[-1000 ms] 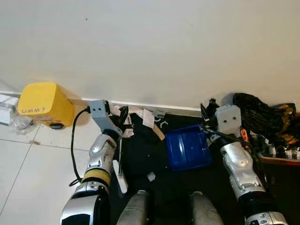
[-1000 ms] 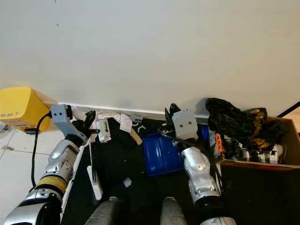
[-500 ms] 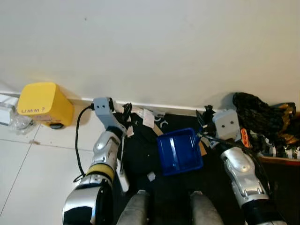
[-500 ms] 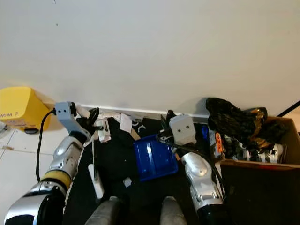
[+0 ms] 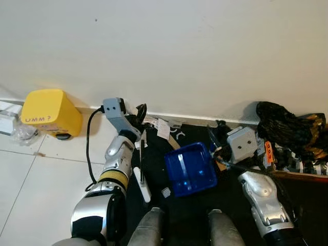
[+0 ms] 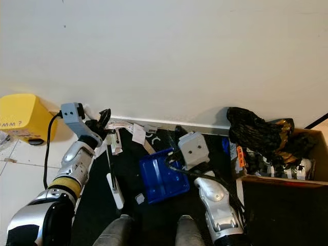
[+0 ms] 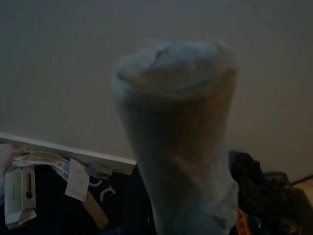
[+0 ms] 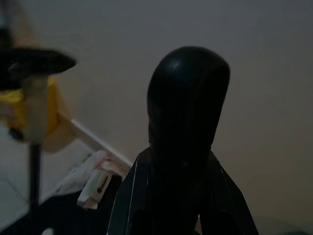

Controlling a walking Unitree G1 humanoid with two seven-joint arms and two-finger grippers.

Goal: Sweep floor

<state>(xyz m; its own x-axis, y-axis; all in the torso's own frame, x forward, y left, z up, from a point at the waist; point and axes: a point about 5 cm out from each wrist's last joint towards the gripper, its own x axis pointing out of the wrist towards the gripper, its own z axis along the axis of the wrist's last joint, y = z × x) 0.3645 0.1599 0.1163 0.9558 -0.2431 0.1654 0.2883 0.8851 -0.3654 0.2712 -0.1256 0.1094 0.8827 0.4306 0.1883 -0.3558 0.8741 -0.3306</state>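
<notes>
My left gripper (image 5: pixel 139 115) is up near the baseboard, shut on a small broom (image 5: pixel 142 160) with a thin black rod and a white end that hangs over the black mat (image 5: pixel 154 164). The left wrist view has the broom's pale handle end (image 7: pixel 176 137) close in front of it. To its right, my right gripper (image 5: pixel 217 137) is shut on the black handle (image 8: pixel 188 112) of a blue dustpan (image 5: pixel 188 169), held tilted above the mat. Paper scraps (image 5: pixel 160 127) lie along the baseboard, and one small white scrap (image 5: pixel 165 192) lies near the dustpan's front edge.
A yellow box (image 5: pixel 48 113) stands against the wall on the left, with a clear plastic bag (image 5: pixel 20 134) beside it on white tiles. On the right is a cardboard box (image 6: pixel 287 169) with a black bag (image 5: pixel 289 130) on it. My legs (image 5: pixel 149 228) are just below.
My right gripper has carried the dustpan leftward and tilted it. The left gripper has risen toward the wall, and the broom has swung right with it.
</notes>
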